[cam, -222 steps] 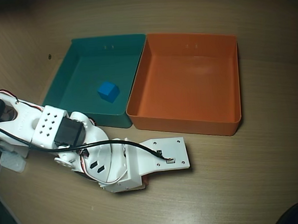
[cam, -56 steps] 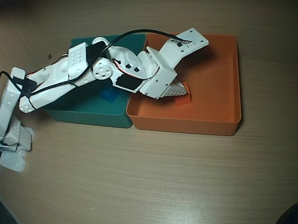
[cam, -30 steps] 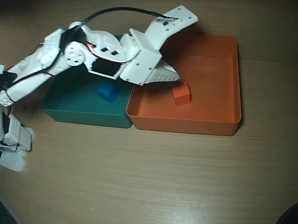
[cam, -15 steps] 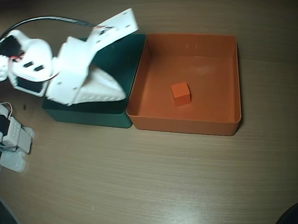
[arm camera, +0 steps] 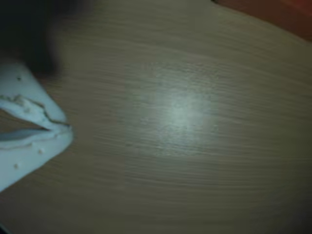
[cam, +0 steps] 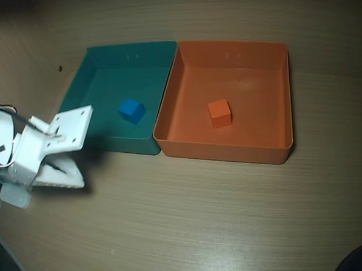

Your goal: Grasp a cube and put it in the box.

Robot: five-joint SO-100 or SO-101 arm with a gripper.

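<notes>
The small orange cube (cam: 220,112) lies on the floor of the orange box (cam: 266,137), a little left of its middle, with nothing touching it. My gripper (cam: 80,179) is far off to the left in the overhead view, low over the bare table in front of the teal tray. Its white fingers (arm camera: 34,105) lie together at the tips and hold nothing. In the blurred wrist view my gripper (arm camera: 68,130) enters from the left over wood, and a strip of the orange box (arm camera: 278,14) shows at the top right.
A teal-green tray (cam: 108,142) stands against the box's left wall with a blue cube (cam: 131,110) inside. The arm's base (cam: 14,193) sits at the table's left edge. A dark object (cam: 360,256) pokes in at the bottom right corner.
The arm has swung back left and down, from over the teal tray to the table in front of it. The orange cube has stayed still in the box.
</notes>
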